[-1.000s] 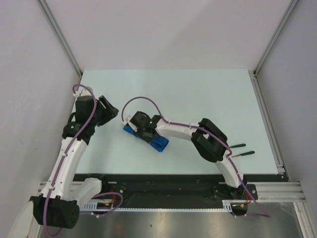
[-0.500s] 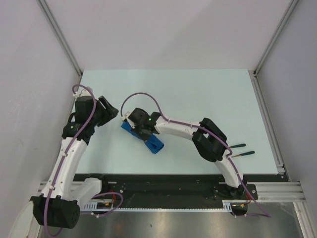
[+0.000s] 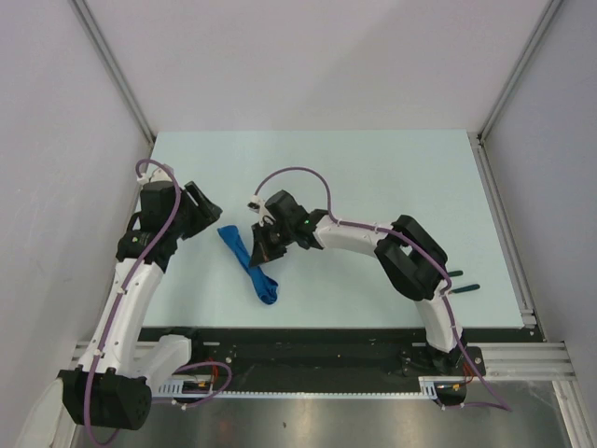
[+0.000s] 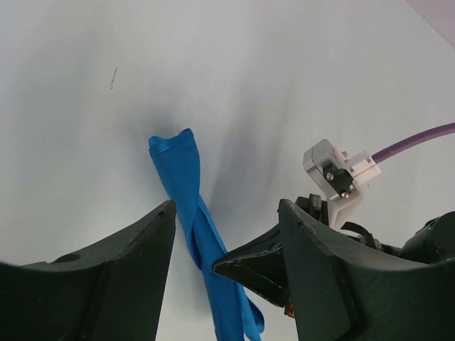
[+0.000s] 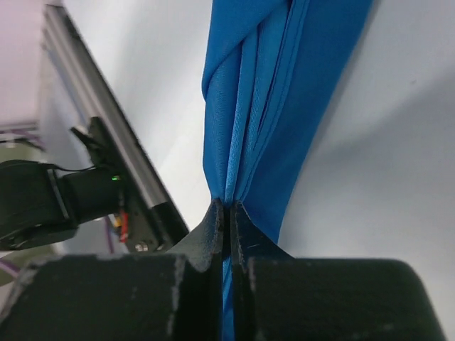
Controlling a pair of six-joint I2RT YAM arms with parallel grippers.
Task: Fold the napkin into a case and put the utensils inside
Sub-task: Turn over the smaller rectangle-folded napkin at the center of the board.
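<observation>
1. Blue fabric, the napkin, is seen gathered into a narrow, twisted strip running slantwise over the table, left of centre in the top view. No tidy case is formed yet.
2. The right gripper is clenched on the napkin. At the lower centre of the right wrist view its fingers are pressed together with bunched folds pinched between them.
3. The left gripper is released and empty at the middle left of the top view. In the left wrist view the strip is seen on the table beyond its spread fingers.
4. The utensils are glimpsed at the right of the top view, largely hidden behind the right arm and well apart from the napkin.
5. The cloth is judged light, soft and limp. It is expected to sag, twist and lose its shape when lifted from a single point.
6. A hold at the corners or along a hem is advised, shared between both grippers, so that the layers can be spread flat rather than bunched.
</observation>
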